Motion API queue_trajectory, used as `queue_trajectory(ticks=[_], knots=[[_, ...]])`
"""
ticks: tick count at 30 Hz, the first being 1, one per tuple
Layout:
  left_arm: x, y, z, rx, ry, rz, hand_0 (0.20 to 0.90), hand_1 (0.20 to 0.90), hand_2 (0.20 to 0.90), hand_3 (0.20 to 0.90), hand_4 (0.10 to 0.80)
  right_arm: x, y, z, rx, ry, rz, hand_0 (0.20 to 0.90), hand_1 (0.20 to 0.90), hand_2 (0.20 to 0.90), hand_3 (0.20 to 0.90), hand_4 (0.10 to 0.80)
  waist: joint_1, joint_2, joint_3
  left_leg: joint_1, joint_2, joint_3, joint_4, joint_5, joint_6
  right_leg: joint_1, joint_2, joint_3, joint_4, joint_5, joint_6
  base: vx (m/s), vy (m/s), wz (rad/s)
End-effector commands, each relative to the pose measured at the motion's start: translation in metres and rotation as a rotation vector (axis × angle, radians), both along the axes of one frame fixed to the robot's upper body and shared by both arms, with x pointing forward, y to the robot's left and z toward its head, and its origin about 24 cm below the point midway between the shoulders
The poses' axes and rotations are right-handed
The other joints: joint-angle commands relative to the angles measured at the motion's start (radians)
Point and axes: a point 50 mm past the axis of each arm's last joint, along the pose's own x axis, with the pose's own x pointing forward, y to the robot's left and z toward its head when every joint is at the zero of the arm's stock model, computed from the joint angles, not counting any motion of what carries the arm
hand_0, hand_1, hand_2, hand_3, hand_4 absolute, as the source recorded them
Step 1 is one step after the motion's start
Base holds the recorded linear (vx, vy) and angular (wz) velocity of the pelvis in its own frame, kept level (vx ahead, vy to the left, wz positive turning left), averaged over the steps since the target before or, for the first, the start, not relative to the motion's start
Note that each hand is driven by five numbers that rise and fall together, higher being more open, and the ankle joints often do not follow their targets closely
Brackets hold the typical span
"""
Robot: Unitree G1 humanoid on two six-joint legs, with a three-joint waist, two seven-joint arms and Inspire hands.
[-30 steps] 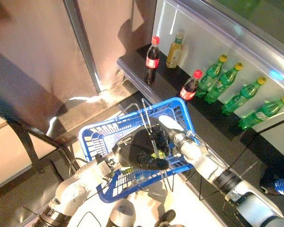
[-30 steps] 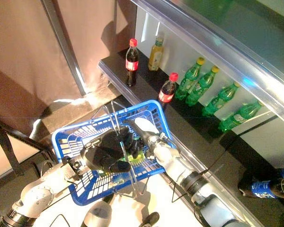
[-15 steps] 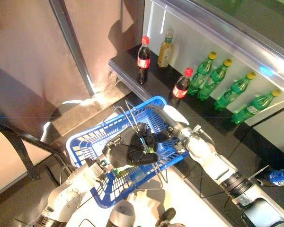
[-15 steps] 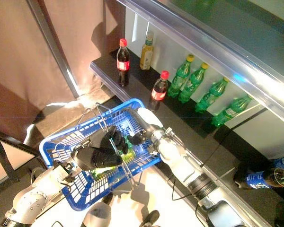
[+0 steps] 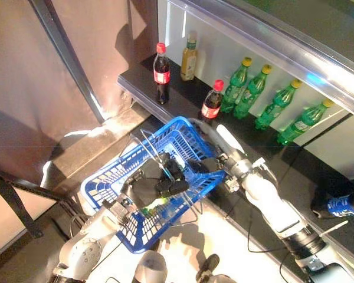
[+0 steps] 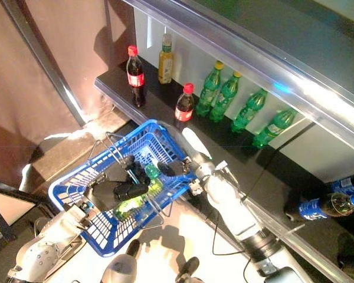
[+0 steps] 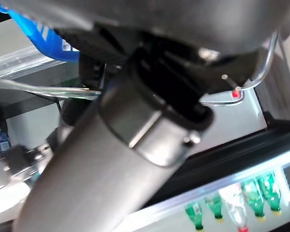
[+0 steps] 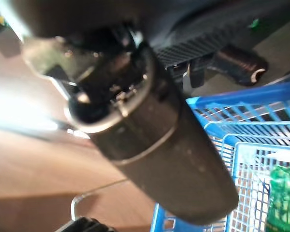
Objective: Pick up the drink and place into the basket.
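Note:
The blue basket [image 5: 109, 184] hangs raised in front of me, and my left hand [image 5: 150, 187] is shut on its thin wire handles. A green drink bottle [image 6: 133, 203] lies on its side inside the basket, under the left hand. It also shows in the right wrist view [image 8: 282, 205]. My right hand [image 5: 199, 167] is at the basket's right rim, just past the bottle's cap, with its fingers relaxed and apart from the bottle.
A black shelf [image 5: 183, 97] behind the basket carries two cola bottles [image 5: 161, 65], a yellow bottle [image 5: 189, 56] and a row of green bottles [image 5: 265, 94]. A blue-labelled bottle [image 5: 342, 205] lies on the shelf at the right. A metal post [image 5: 65, 56] stands at the left.
My right hand has drawn back from deep in the basket to its right rim. The green bottle now lies free in the basket. The camera has shifted.

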Motion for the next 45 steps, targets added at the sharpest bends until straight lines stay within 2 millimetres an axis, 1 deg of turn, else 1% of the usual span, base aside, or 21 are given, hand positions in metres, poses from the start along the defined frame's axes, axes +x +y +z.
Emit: queue_trajectory(ticks=[1, 4, 9, 11, 17, 20, 21, 24, 25, 28, 29, 30, 31, 33, 38, 41, 42, 45], knots=[[0.004, 0.0, 0.091, -0.277, -0.593, 0.058, 0.3, 0.3, 0.3, 0.2, 0.1, -0.024, 0.01, 0.014, 0.157, -0.127, 0.107, 0.9, 0.9, 0.9, 0.9, 0.8, -0.032, 0.034, -0.269, -0.035, -0.028, 0.029, -0.03, 0.012, 0.022, 0.071, -0.015, 0.096, 0.041, -0.111, 0.068, -0.012, 0.025, -0.12], [0.003, 0.005, 0.087, -0.255, -0.59, 0.1, 0.3, 0.3, 0.3, 0.2, 0.1, -0.03, 0.007, 0.008, 0.185, -0.112, 0.095, 0.9, 0.9, 0.9, 0.9, 0.8, -0.045, 0.038, -0.27, -0.033, -0.025, 0.04, -0.03, 0.01, 0.023, 0.066, -0.016, 0.107, 0.043, -0.112, 0.069, -0.013, 0.016, -0.1], [0.004, 0.024, 0.081, -0.229, -0.565, 0.212, 0.3, 0.3, 0.3, 0.2, 0.1, -0.039, -0.004, -0.002, 0.226, -0.072, 0.069, 0.9, 0.9, 0.9, 0.9, 0.8, -0.087, 0.044, -0.27, -0.025, -0.02, 0.057, -0.03, 0.005, 0.021, 0.059, -0.019, 0.126, 0.044, -0.111, 0.072, -0.005, 0.001, -0.14], [0.005, 0.026, 0.08, -0.224, -0.557, 0.234, 0.3, 0.3, 0.3, 0.2, 0.1, -0.04, -0.005, -0.004, 0.229, -0.059, 0.064, 0.9, 0.9, 0.9, 0.9, 0.8, -0.094, 0.045, -0.27, -0.024, -0.019, 0.058, -0.03, 0.005, 0.02, 0.058, -0.02, 0.127, 0.045, -0.111, 0.073, 0.001, -0.009, -0.08], [0.008, 0.042, 0.069, -0.186, -0.508, 0.365, 0.3, 0.3, 0.3, 0.2, 0.1, -0.047, -0.016, -0.023, 0.226, 0.02, 0.009, 0.9, 0.9, 0.9, 0.9, 0.8, -0.133, 0.047, -0.267, -0.017, -0.015, 0.069, -0.03, 0.002, 0.018, 0.054, -0.022, 0.145, 0.047, -0.109, 0.077, 0.005, -0.009, -0.08], [0.008, 0.052, 0.062, -0.154, -0.476, 0.442, 0.3, 0.3, 0.3, 0.2, 0.1, -0.05, -0.025, -0.037, 0.226, 0.074, -0.036, 0.9, 0.9, 0.9, 0.9, 0.8, -0.148, 0.048, -0.267, -0.014, -0.013, 0.075, -0.03, 0.0, 0.018, 0.053, -0.023, 0.152, 0.047, -0.108, 0.077, 0.021, -0.007, -0.01], [0.008, 0.058, 0.057, -0.142, -0.452, 0.486, 0.3, 0.3, 0.3, 0.2, 0.1, -0.054, -0.03, -0.044, 0.223, 0.096, -0.058, 0.9, 0.9, 0.9, 0.9, 0.8, -0.156, 0.048, -0.267, -0.013, -0.012, 0.078, -0.03, -0.001, 0.018, 0.051, -0.024, 0.156, 0.047, -0.108, 0.077, 0.0, 0.0, 0.0], [0.008, 0.06, 0.055, -0.133, -0.442, 0.505, 0.3, 0.3, 0.3, 0.2, 0.1, -0.055, -0.032, -0.047, 0.227, 0.113, -0.069, 0.9, 0.9, 0.9, 0.9, 0.8, -0.16, 0.049, -0.267, -0.013, -0.012, 0.079, -0.03, -0.001, 0.018, 0.051, -0.024, 0.158, 0.047, -0.108, 0.077, 0.0, 0.0, 0.0], [0.008, 0.064, 0.051, -0.121, -0.424, 0.537, 0.3, 0.3, 0.3, 0.2, 0.1, -0.057, -0.035, -0.052, 0.226, 0.128, -0.088, 0.9, 0.9, 0.9, 0.9, 0.8, -0.167, 0.049, -0.268, -0.012, -0.013, 0.081, -0.03, -0.002, 0.018, 0.051, -0.024, 0.163, 0.046, -0.108, 0.077, 0.0, 0.0, 0.0], [0.007, 0.07, 0.044, -0.089, -0.392, 0.592, 0.3, 0.3, 0.3, 0.2, 0.1, -0.059, -0.04, -0.059, 0.218, 0.156, -0.115, 0.9, 0.9, 0.9, 0.9, 0.8, -0.176, 0.05, -0.268, -0.012, -0.013, 0.083, -0.03, -0.003, 0.018, 0.051, -0.022, 0.171, 0.043, -0.106, 0.075, 0.011, 0.0, -0.03], [0.007, 0.076, 0.037, -0.06, -0.356, 0.644, 0.3, 0.3, 0.3, 0.2, 0.1, -0.062, -0.045, -0.065, 0.206, 0.175, -0.135, 0.9, 0.9, 0.9, 0.9, 0.8, -0.184, 0.05, -0.269, -0.011, -0.013, 0.086, -0.03, -0.003, 0.018, 0.051, -0.022, 0.177, 0.042, -0.105, 0.075, 0.024, 0.003, -0.16], [0.007, 0.076, 0.036, -0.058, -0.352, 0.648, 0.3, 0.3, 0.3, 0.2, 0.1, -0.062, -0.045, -0.065, 0.206, 0.176, -0.137, 0.9, 0.9, 0.9, 0.9, 0.8, -0.184, 0.05, -0.269, -0.011, -0.013, 0.087, -0.03, -0.003, 0.018, 0.051, -0.022, 0.178, 0.042, -0.105, 0.075, 0.028, 0.002, -0.2], [0.007, 0.079, 0.031, -0.046, -0.327, 0.667, 0.3, 0.3, 0.3, 0.2, 0.1, -0.063, -0.048, -0.068, 0.208, 0.188, -0.15, 0.9, 0.9, 0.9, 0.9, 0.8, -0.189, 0.051, -0.269, -0.012, -0.013, 0.088, -0.03, -0.003, 0.019, 0.05, -0.022, 0.181, 0.041, -0.105, 0.075, 0.019, -0.003, -0.16], [0.006, 0.088, 0.015, 0.001, -0.254, 0.725, 0.3, 0.3, 0.3, 0.2, 0.1, -0.065, -0.054, -0.076, 0.202, 0.215, -0.183, 0.9, 0.9, 0.9, 0.9, 0.8, -0.198, 0.051, -0.27, -0.01, -0.012, 0.094, -0.03, -0.003, 0.019, 0.049, -0.019, 0.192, 0.043, -0.106, 0.072, 0.02, -0.009, -0.09], [0.002, 0.102, -0.015, 0.072, -0.12, 0.815, 0.3, 0.3, 0.3, 0.2, 0.1, -0.068, -0.063, -0.092, 0.171, 0.269, -0.229, 0.9, 0.9, 0.9, 0.9, 0.8, -0.211, 0.053, -0.272, -0.007, -0.013, 0.101, -0.03, -0.004, 0.019, 0.048, -0.017, 0.203, 0.044, -0.107, 0.069, 0.011, -0.007, -0.11], [-0.002, 0.111, -0.041, 0.123, -0.006, 0.856, 0.3, 0.3, 0.3, 0.2, 0.1, -0.073, -0.069, -0.107, 0.137, 0.315, -0.27, 0.9, 0.9, 0.9, 0.9, 0.8, -0.224, 0.055, -0.274, -0.004, -0.014, 0.109, -0.03, -0.007, 0.022, 0.046, -0.016, 0.215, 0.046, -0.109, 0.069, 0.009, -0.007, -0.04], [-0.003, 0.113, -0.047, 0.141, 0.021, 0.864, 0.3, 0.3, 0.3, 0.2, 0.1, -0.073, -0.071, -0.111, 0.129, 0.327, -0.28, 0.9, 0.9, 0.9, 0.9, 0.8, -0.226, 0.055, -0.275, -0.004, -0.014, 0.111, -0.03, -0.007, 0.022, 0.045, -0.016, 0.217, 0.047, -0.11, 0.068, 0.009, -0.015, -0.05], [-0.011, 0.12, -0.072, 0.2, 0.144, 0.89, 0.3, 0.3, 0.3, 0.2, 0.1, -0.077, -0.077, -0.124, 0.109, 0.373, -0.318, 0.9, 0.9, 0.9, 0.9, 0.8, -0.234, 0.059, -0.275, -0.002, -0.013, 0.117, -0.03, -0.009, 0.023, 0.042, -0.014, 0.226, 0.051, -0.111, 0.065, 0.013, -0.014, -0.05]])
